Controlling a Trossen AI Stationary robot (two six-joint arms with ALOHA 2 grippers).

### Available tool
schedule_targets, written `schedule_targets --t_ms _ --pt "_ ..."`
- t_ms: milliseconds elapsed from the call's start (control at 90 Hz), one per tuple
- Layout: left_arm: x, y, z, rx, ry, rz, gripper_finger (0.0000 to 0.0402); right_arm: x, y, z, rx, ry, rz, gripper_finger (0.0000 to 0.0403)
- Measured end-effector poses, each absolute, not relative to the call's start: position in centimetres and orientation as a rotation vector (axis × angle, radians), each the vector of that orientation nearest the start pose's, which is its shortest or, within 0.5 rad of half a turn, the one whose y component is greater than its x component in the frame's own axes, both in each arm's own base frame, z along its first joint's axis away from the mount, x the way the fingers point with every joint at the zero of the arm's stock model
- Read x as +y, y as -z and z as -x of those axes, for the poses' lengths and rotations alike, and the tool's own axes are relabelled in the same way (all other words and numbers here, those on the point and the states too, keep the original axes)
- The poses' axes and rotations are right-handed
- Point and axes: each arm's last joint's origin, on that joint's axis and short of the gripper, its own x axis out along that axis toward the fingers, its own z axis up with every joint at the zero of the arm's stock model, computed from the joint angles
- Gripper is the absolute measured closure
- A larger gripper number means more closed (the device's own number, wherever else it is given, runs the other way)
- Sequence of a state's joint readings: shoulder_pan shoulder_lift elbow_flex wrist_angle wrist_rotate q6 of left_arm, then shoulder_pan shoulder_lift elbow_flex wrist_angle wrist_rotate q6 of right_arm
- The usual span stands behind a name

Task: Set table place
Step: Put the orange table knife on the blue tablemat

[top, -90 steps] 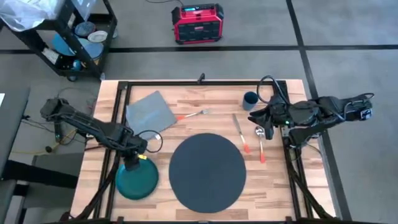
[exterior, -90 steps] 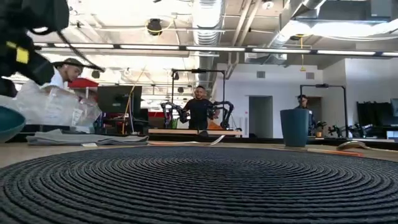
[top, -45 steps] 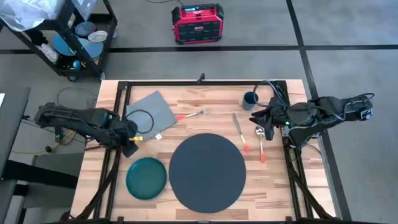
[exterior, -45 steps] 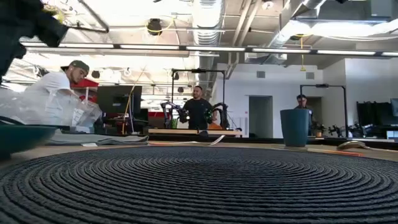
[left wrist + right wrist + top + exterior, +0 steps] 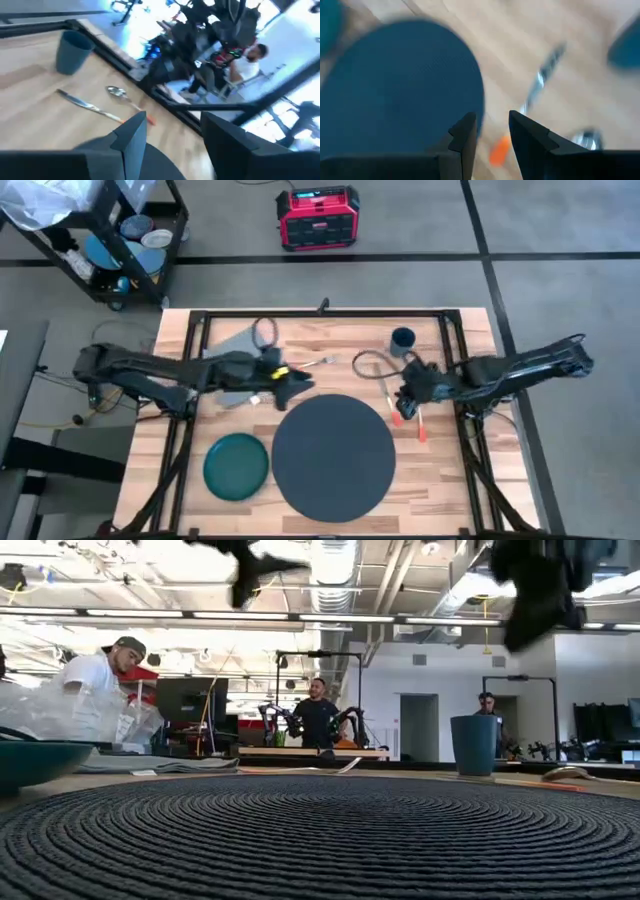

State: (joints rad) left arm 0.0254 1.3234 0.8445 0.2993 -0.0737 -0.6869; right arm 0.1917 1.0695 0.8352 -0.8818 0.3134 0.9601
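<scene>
High view: table (image 5: 470, 480) carries green plate (image 5: 236, 467) front-left, grey napkin (image 5: 235, 345) w/ fork (image 5: 312, 363) at back, blue cup (image 5: 403, 340), knife (image 5: 385, 395) and spoon (image 5: 418, 420) at right. Mat (image 5: 333, 451) lies front-centre. Left gripper (image 5: 300, 387), fingers apart, sits just behind mat's back-left edge. Right gripper (image 5: 402, 408), fingers slightly apart, over knife beside mat's right edge.

A dark green plate (image 5: 236, 467) lies alone. Well right of it are a knife (image 5: 384, 392), spoon (image 5: 418, 418) and blue cup (image 5: 402, 340). A grey napkin (image 5: 232, 350) lies beyond the plate.
</scene>
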Motion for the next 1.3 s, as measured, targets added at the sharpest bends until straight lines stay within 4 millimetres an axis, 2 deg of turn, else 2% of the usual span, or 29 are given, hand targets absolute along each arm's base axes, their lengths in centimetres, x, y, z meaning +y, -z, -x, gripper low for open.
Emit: schedule_targets --t_ms 144,322,433,522,600,689,744,944,1056,1211,1300 --pt "3.9 -26.9 -32.6 0.196 -0.023 0.654 0.0233 2.1 -23.6 -19.5 0.961 0.709 -0.627 0.0300" --pt "6.8 -23.7 -34.9 0.565 0.088 0.522 0.0234 1.3 -21.7 -21.0 1.034 0.782 -0.663 0.0300" --pt "8.3 -22.2 -36.3 0.760 0.141 0.443 0.0237 2.3 -21.1 -21.8 1.041 0.735 -0.703 0.0300" --pt "9.4 -20.8 -37.6 0.856 0.153 0.389 0.0245 3.2 -20.6 -21.7 1.038 0.778 -0.696 0.0300" --pt "10.3 -20.5 -38.6 0.885 0.160 0.359 0.0252 3.6 -19.4 -20.7 1.051 0.834 -0.717 0.0300" --pt "11.0 -21.1 -39.4 0.869 0.179 0.316 0.0255 3.8 -17.9 -19.3 1.072 0.892 -0.774 0.0300" --pt "11.3 -21.5 -39.8 0.846 0.200 0.283 0.0255 4.0 -17.6 -18.9 1.036 0.881 -0.834 0.0300" --pt "12.0 -22.3 -39.9 0.795 0.286 0.202 0.0256 4.1 -18.0 -19.4 0.879 0.832 -0.940 0.0300" --pt "12.7 -22.3 -39.6 0.773 0.334 0.208 0.0256 3.2 -17.6 -19.6 0.889 0.874 -0.914 0.0300" --pt "13.9 -22.3 -39.1 0.770 0.309 0.238 0.0256 2.0 -16.8 -19.6 0.953 0.953 -0.861 0.0300" --pt "14.1 -22.3 -39.1 0.768 0.305 0.242 0.0256 1.4 -16.3 -19.9 0.997 0.942 -0.846 0.0300"
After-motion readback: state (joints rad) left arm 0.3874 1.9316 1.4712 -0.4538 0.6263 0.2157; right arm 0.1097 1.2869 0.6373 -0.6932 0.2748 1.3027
